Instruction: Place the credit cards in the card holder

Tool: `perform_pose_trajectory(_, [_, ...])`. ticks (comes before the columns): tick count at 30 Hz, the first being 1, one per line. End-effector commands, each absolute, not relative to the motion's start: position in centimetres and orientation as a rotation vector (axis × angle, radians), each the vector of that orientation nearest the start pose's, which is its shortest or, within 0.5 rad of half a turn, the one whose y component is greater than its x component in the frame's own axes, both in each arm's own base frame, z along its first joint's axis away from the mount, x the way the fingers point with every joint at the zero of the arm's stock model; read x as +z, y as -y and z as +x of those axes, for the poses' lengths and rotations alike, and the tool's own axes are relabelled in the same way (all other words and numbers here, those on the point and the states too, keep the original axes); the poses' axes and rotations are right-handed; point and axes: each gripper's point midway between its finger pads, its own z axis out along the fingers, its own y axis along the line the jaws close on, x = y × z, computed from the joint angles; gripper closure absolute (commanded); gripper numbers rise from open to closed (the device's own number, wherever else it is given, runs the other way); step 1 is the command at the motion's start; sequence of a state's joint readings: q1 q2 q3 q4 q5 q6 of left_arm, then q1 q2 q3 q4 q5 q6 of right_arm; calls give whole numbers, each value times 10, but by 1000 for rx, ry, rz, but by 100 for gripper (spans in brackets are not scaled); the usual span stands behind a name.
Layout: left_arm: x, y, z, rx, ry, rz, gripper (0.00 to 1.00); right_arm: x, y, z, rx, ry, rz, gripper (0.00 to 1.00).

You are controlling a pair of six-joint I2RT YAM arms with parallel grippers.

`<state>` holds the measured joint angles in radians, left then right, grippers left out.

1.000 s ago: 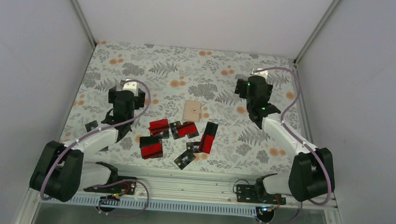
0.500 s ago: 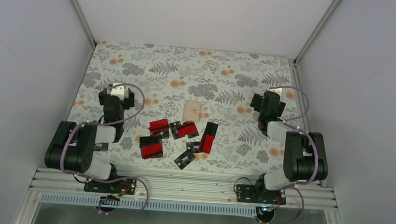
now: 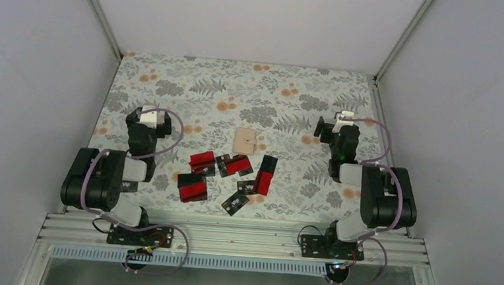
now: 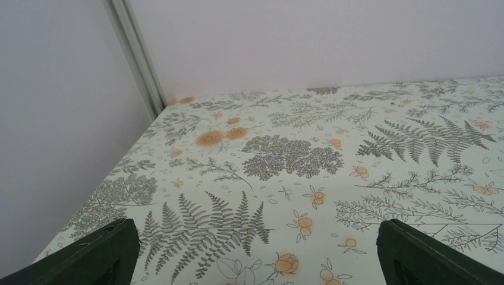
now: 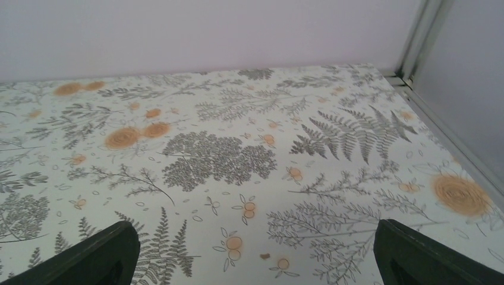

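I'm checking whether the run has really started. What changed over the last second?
Both arms folded back toward their bases. The left gripper drew slightly left, and the right gripper moved right and nearer, so both are further from the middle. Both remain open and empty; nothing was grasped or released. The credit cards and the card holder lie where they were on the table.

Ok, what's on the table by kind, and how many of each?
credit cards: at least 6 showing; overlaps may hide more
card holder: 1
Total: at least 7
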<state>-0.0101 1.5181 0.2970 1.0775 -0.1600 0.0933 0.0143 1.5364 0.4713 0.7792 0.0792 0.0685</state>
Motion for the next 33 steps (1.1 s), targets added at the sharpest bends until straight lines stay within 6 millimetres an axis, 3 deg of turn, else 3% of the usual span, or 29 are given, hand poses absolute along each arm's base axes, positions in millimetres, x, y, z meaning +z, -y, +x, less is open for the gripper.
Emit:
perform_pose_trajectory(1, [143,-20,387,167,-1662,-23,0,141,2,421,-3,-1771,40,0])
perform_pose_trajectory(10, [143,-21,386,170,-1657,-29,0,144,-5,411,32,-1735,-7,0])
perform_pose_trajectory(14, [143,-20,386,167,-1657,-28,0,144,-11,391,64,-1658,-61,0])
perform_pose_trajectory(33, [144,-21,386,167,-1656,-29,0,145,-11,393,82,-1668,-72,0])
